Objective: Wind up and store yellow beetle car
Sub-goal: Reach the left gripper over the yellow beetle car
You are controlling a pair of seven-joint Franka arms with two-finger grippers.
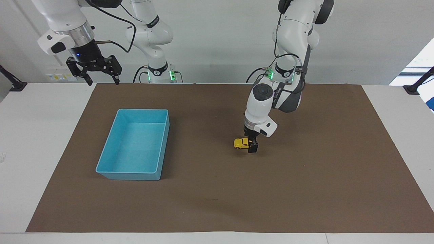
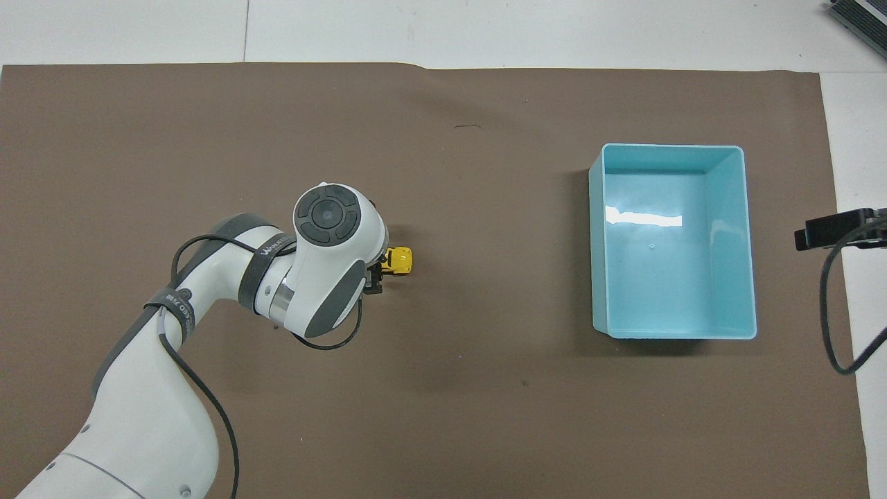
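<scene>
The yellow beetle car [image 1: 240, 143] stands on the brown mat near the middle of the table, on its wheels. My left gripper [image 1: 252, 146] is down at mat level around the car's rear half and hides it. In the overhead view the left wrist covers most of the car [image 2: 400, 260], so only its front end shows. The car is not gripped yet. My right gripper [image 1: 104, 81] hangs open and empty, high over the table's edge by the right arm's base, waiting.
A light blue bin [image 1: 135, 176] sits empty on the mat toward the right arm's end of the table, well apart from the car; its rim [image 2: 596, 242] shows from above. The brown mat [image 1: 305, 189] covers most of the white table.
</scene>
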